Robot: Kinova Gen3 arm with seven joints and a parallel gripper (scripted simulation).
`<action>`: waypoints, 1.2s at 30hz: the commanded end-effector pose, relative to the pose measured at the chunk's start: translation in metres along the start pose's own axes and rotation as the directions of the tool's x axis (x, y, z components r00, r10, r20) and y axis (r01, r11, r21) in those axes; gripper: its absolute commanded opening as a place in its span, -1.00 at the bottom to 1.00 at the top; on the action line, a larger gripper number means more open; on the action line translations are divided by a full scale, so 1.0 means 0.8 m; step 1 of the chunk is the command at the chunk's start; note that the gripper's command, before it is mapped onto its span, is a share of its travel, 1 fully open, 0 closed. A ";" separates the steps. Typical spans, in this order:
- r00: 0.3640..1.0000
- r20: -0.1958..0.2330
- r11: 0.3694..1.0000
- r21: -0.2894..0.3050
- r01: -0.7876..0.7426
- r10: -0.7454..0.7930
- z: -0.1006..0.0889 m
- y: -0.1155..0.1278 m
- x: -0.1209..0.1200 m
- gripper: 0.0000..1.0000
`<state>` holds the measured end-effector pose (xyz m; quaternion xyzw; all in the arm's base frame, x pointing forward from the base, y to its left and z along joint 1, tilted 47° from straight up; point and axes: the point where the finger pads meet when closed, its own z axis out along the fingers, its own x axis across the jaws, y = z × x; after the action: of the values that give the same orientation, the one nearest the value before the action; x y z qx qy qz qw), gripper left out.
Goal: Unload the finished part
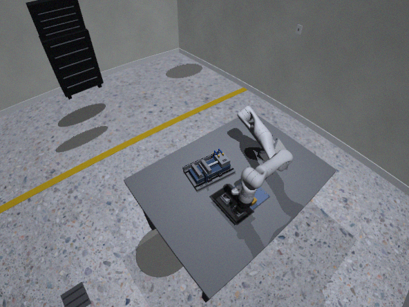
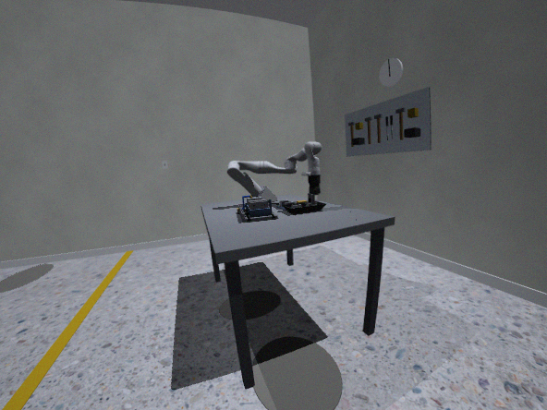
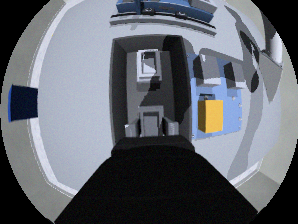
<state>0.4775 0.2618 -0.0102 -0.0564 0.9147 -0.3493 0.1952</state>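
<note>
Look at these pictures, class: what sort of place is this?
Probably a machine workshop: a vise sits on a grey table, hammers hang on a wall tool board, and a black drawer cabinet stands by the wall.

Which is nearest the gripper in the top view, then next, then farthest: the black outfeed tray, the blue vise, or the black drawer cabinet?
1. Black outfeed tray, directly under the gripper.
2. Blue vise, beside the tray on the table.
3. Black drawer cabinet, far across the floor by the wall.
</note>
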 end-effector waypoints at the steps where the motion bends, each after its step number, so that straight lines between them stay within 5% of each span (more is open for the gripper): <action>1: 1.000 0.002 1.000 -0.002 0.000 0.000 -0.002 0.000 -0.001 -1.00; 15: 1.000 0.002 1.000 -0.002 0.000 0.000 -0.002 0.000 -0.001 -1.00; 16: 1.000 0.002 1.000 -0.002 0.000 0.000 -0.002 0.000 -0.001 1.00; 36: 1.000 0.002 1.000 -0.002 0.000 0.000 -0.002 0.000 -0.001 1.00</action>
<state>0.4775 0.2618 -0.0102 -0.0564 0.9147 -0.3493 0.1952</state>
